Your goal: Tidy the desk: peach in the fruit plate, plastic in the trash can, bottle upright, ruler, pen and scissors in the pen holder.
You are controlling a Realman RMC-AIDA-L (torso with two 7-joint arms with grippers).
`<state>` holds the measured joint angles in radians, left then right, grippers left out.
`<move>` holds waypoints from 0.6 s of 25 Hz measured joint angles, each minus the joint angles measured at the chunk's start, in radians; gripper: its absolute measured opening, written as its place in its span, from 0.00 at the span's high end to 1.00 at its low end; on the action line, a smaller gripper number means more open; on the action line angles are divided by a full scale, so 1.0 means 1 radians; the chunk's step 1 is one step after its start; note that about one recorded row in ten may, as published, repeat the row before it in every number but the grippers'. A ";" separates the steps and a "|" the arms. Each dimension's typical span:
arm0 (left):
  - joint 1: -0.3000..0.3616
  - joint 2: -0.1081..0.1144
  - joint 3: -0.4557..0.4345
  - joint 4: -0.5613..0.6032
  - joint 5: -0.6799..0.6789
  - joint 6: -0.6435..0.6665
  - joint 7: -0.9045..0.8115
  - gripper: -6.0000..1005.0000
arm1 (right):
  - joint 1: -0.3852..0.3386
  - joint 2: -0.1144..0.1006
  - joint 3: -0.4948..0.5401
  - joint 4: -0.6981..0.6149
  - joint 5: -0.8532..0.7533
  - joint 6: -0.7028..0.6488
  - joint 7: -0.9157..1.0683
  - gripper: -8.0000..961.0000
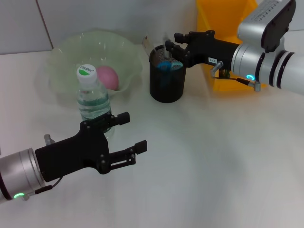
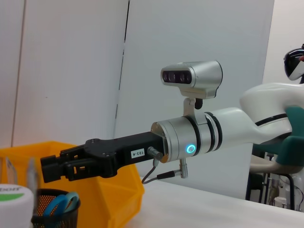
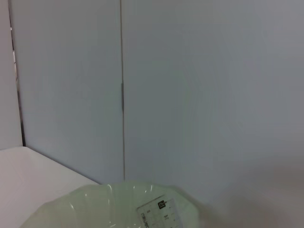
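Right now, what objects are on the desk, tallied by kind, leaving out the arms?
Fruit plate: 1
Peach: 1
Bottle, upright: 1
Pen holder, mesh, with blue-handled scissors inside: 1
Scissors: 1
Trash can, yellow: 1
Total: 6
Other contents of the pen holder cannot be counted.

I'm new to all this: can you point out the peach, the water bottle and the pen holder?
peach [image 1: 109, 77]: head view, its pink top.
water bottle [image 1: 87, 73]: head view, its white cap.
pen holder [image 1: 166, 84]: head view, its black mesh wall.
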<state>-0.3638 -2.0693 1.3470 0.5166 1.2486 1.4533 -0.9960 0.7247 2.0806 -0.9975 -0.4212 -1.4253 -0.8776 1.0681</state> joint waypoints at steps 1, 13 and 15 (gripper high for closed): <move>0.000 0.000 0.000 0.000 0.000 0.000 -0.001 0.18 | 0.000 0.000 0.000 0.000 0.000 0.000 0.000 0.75; 0.005 -0.001 0.004 0.016 0.002 0.003 -0.033 0.18 | -0.119 -0.001 0.011 -0.129 0.004 -0.172 0.090 0.33; 0.005 -0.001 0.004 0.025 0.007 0.005 -0.055 0.18 | -0.171 -0.008 0.012 -0.189 -0.001 -0.242 0.157 0.29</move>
<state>-0.3588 -2.0698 1.3513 0.5413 1.2553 1.4580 -1.0512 0.5539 2.0723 -0.9856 -0.6099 -1.4258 -1.1197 1.2251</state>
